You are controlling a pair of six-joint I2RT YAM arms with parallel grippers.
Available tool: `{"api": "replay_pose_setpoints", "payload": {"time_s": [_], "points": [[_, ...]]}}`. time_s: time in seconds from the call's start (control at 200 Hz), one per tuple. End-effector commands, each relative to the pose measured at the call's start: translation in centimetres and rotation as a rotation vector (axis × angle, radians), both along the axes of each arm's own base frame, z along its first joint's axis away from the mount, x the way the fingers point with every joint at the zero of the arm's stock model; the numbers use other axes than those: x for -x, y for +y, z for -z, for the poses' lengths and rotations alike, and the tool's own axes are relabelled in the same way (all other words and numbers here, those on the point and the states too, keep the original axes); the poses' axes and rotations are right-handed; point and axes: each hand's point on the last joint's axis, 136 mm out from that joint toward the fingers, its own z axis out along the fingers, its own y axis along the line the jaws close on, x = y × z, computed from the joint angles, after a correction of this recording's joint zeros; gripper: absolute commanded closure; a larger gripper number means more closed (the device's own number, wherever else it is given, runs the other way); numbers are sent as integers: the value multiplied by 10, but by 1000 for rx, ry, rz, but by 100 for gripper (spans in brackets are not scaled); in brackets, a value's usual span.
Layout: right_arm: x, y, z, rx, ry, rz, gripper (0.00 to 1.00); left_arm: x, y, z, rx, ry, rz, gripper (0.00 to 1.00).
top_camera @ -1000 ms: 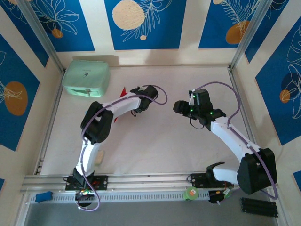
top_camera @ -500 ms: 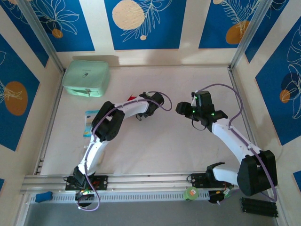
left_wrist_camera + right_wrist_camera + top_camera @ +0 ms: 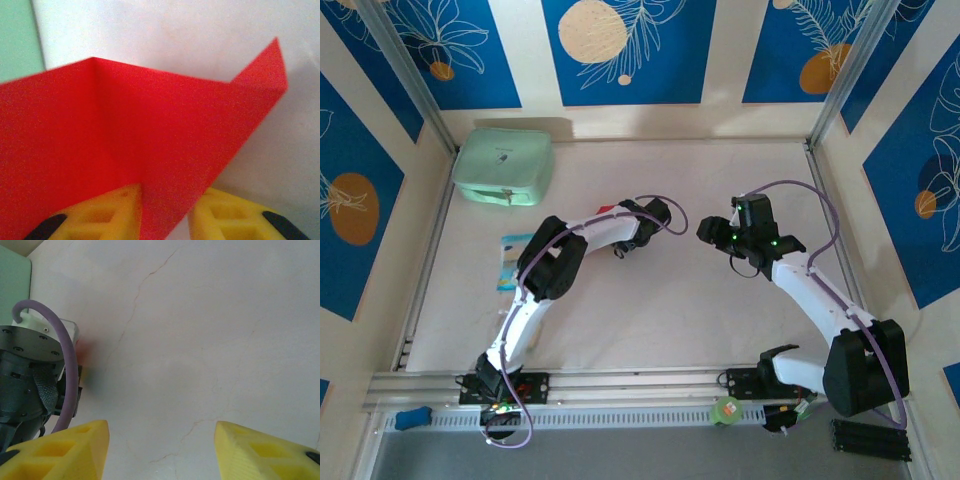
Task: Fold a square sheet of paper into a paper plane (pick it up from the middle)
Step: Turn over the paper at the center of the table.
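Pale table (image 3: 650, 310), paper plane (image 3: 150, 140) between left claw (image 3: 167, 202)

From above, my left arm (image 3: 592, 228) hides nearly all of the red paper (image 3: 606, 210); 1 sliver shows. In my left wrist view it is blurred, cut off left and bottom; the mint-green case (image 3: 17, 40) is clipped at upper left.
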Motion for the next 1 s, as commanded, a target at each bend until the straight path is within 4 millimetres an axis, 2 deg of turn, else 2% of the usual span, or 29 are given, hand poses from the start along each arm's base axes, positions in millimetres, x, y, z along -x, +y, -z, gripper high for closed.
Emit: {"api": "replay_pose_setpoints", "payload": {"time_s": [0.0, 0.115, 0.21, 0.305, 0.425, 0.525, 0.665, 0.81, 0.995], "points": [[3, -3, -2, -18, 3, 14, 43, 12, -20, -11, 124, 27, -21, 68], [3, -5, 0, -20, 6, 28, 43, 28, -46, -22, 310, 90, -22, 65], [2, -7, 2, -28, 16, 40, 42, 51, -79, -32, 524, 176, -7, 63], [2, -8, 5, -19, 25, 47, 41, 76, -109, -43, 738, 276, 13, 56], [2, -12, 8, -15, 43, 66, 39, 100, -126, -60, 906, 367, 55, 48], [2, -13, 11, -33, 55, 86, 37, 105, -115, -78, 964, 367, 69, 43], [2, -9, 15, -99, 86, 121, 37, 95, -80, -82, 1044, 321, 17, 40], [1, 4, 17, -144, 114, 81, 38, 81, -39, -62, 1133, 296, -84, 40], [-1, 18, 15, -152, 94, 35, 35, 52, -6, -44, 1240, 248, -199, 40]]}}
